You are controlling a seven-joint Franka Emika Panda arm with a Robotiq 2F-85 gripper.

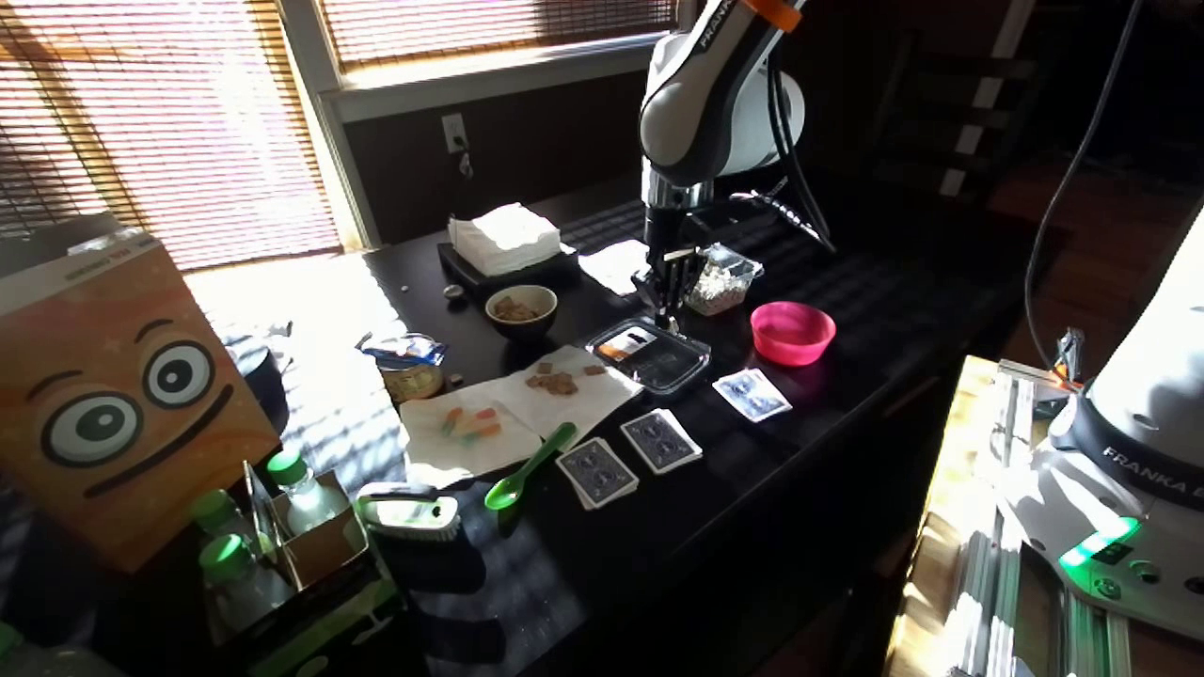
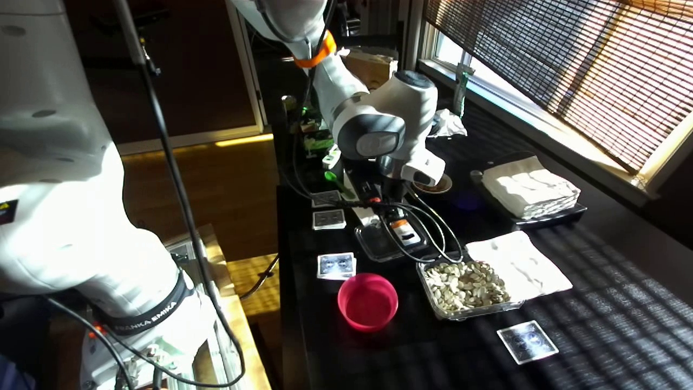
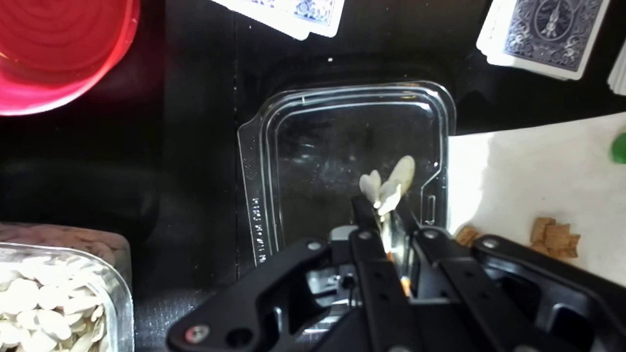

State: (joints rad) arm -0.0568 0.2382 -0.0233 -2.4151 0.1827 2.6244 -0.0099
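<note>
In the wrist view my gripper [image 3: 383, 208] is shut on a few pale seeds [image 3: 370, 186], which stick out past its fingertips. A longer seed [image 3: 404, 170] shows just beyond them; whether it is pinched too or lies below, I cannot tell. Beneath the jaws is a clear plastic lid [image 3: 337, 132], flat on the dark table, with an orange and white label in both exterior views. A clear tub [image 3: 120, 293] of similar seeds stands close by. The pink bowl [image 1: 792, 352] sits near the lid. In an exterior view the arm and its cables largely hide the fingers.
Stacks of playing cards [image 1: 661, 439] lie along the table's near side. White napkins [image 1: 517, 385] carry brown cereal pieces and gummy candies, with a green spoon [image 1: 531, 467] beside them. A dark bowl [image 1: 523, 327] and a napkin stack [image 1: 503, 240] stand farther back.
</note>
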